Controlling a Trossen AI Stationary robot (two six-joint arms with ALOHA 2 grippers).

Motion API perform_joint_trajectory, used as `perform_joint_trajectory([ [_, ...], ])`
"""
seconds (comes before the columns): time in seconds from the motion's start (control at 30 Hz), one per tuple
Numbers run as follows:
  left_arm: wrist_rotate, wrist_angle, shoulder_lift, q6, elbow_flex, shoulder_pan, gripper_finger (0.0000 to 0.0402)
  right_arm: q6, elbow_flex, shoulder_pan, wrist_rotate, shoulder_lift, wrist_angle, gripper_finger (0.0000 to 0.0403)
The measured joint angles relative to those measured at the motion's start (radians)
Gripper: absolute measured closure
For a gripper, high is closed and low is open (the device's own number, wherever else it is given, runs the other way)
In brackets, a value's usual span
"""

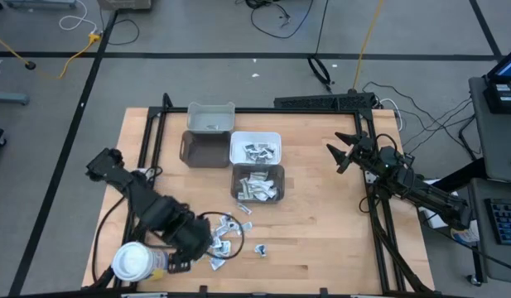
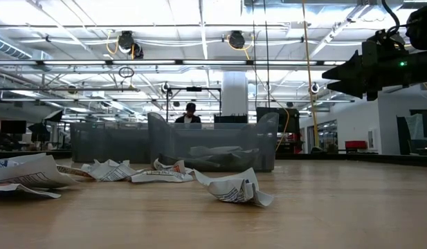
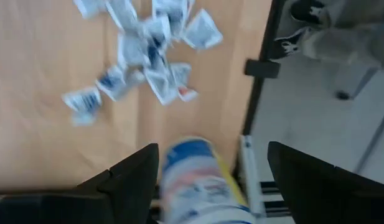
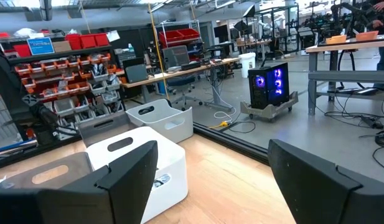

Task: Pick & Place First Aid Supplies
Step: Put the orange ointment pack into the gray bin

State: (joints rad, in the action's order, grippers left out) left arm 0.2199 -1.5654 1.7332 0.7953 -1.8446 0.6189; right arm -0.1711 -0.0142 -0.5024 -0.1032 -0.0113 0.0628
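Left gripper is over the table's front-left area, fingers spread wide, holding nothing; the white-lidded jar lies between them in the wrist view, contact not determinable. Loose first aid packets lie scattered just beside it near the front edge. More packets fill the white bin and grey bin at mid-table. Right gripper hangs above the right side, fingers wide apart, empty.

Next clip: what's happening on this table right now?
The left gripper hangs open at the near edge, beside a white-lidded jar, just short of a scatter of loose packets on the table. It holds nothing. Two of the four bins already contain packets. The right gripper waits open off to the side, empty.
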Motion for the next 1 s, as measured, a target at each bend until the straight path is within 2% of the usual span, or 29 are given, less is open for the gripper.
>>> perform_joint_trajectory([
  [0.07, 0.008, -0.001, 0.0, 0.111, 0.0, 0.025, 0.0105, 0.0, 0.0, 0.0, 0.0, 0.0, 0.0, 0.0105],
  [0.17, -0.038, 0.0, 0.015, 0.215, 0.012, 0.051, 0.0113, 0.0, 0.0, 0.0, 0.0, 0.0, 0.0, 0.0105],
  [0.37, -0.081, 0.071, 0.074, 0.255, 0.101, 0.086, 0.0125, 0.0, 0.0, 0.0, 0.0, 0.0, 0.0, 0.0105],
  [0.7, -0.117, 0.483, 0.08, 0.343, 0.399, 0.165, 0.0122, 0.0, 0.0, 0.0, 0.0, 0.0, 0.0, 0.0105],
  [1.0, -0.164, 0.699, 0.08, 0.448, 0.601, 0.178, 0.0138, 0.0, 0.0, 0.0, 0.0, 0.0, 0.0, 0.0105],
])
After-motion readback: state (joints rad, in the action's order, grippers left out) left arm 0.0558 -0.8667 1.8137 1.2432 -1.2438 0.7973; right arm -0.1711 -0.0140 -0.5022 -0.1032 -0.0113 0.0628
